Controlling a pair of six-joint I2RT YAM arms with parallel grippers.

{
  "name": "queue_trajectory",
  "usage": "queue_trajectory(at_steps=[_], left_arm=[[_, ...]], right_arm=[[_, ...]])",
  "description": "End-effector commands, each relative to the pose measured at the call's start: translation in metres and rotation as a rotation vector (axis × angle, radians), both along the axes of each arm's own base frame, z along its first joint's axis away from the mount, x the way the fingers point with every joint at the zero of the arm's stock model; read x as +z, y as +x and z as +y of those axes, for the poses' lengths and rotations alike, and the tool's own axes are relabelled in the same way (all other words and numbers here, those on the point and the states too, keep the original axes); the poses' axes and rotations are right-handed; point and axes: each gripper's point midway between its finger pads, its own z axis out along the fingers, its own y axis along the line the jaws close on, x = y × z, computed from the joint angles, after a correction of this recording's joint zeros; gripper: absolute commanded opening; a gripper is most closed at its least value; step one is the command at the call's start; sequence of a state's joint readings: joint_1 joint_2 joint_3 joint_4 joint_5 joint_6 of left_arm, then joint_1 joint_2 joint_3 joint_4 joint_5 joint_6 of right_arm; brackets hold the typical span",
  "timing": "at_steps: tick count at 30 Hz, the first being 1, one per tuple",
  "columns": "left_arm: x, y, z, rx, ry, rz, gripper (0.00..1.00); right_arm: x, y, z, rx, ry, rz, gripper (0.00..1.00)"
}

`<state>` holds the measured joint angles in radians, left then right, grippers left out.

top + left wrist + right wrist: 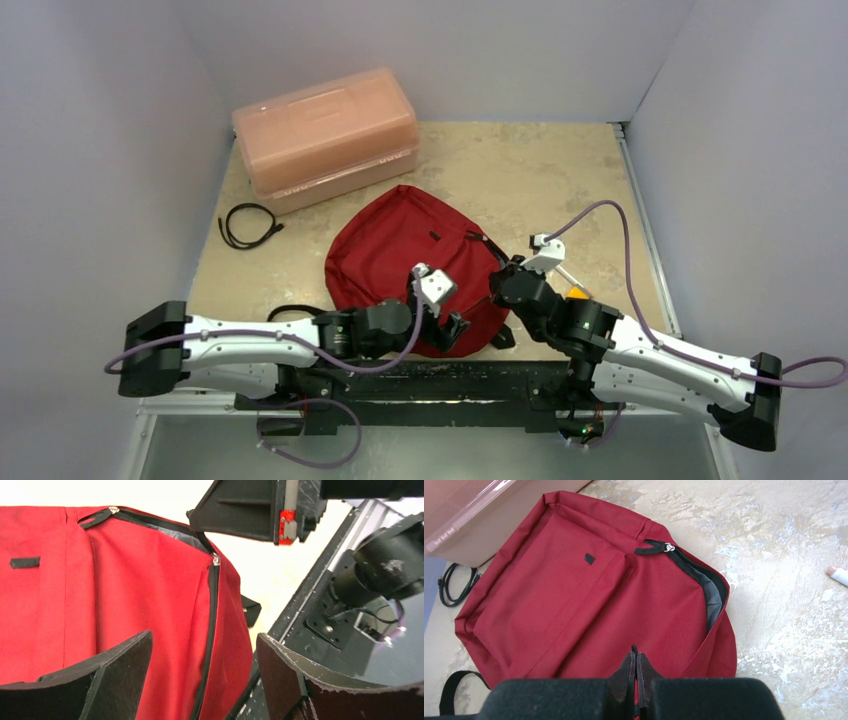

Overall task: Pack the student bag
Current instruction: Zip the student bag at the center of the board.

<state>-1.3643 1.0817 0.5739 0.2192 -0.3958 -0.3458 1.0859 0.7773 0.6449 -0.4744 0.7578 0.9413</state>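
Right wrist: student bag point(574, 605) part-unzipped, contents hidden; left fingers point(120, 675) wide, right fingers point(626, 672) together

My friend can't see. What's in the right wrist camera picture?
A dark red backpack lies flat on a beige table, its main zipper partly open, showing grey lining. The right gripper, shut, fills the bottom edge in front of the backpack. A black cable and an orange-pink box sit at the left.

The beige table point(560, 180) carries the student bag point(400, 250), a pink plastic box point(325, 135) — and a black cable point(248, 225).
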Motion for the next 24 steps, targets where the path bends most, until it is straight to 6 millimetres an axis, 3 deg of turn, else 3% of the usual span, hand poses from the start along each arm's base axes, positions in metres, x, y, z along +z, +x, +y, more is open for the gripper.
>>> queue_trajectory(at_steps=[1, 9, 12, 15, 16, 24], left_arm=[[0.015, 0.024, -0.027, 0.030, 0.006, -0.091, 0.74], [-0.012, 0.024, -0.055, -0.056, 0.030, -0.041, 0.59], [-0.021, 0.029, -0.053, -0.054, 0.045, -0.022, 0.38], [-0.025, 0.032, -0.042, -0.035, 0.053, -0.025, 0.06], [-0.026, 0.032, -0.035, -0.023, 0.057, -0.029, 0.00], [-0.030, 0.015, 0.011, -0.002, -0.011, 0.012, 0.00]], right_arm=[[0.014, 0.005, 0.005, 0.008, 0.038, -0.044, 0.00], [0.009, 0.003, 0.000, -0.029, 0.046, -0.017, 0.00], [0.003, 0.005, -0.001, -0.051, 0.025, -0.003, 0.00], [-0.004, 0.007, -0.005, -0.090, -0.003, 0.015, 0.00], [-0.008, 0.008, -0.008, -0.108, -0.023, 0.025, 0.00], [-0.026, 0.024, -0.048, -0.267, 0.005, 0.091, 0.00]])
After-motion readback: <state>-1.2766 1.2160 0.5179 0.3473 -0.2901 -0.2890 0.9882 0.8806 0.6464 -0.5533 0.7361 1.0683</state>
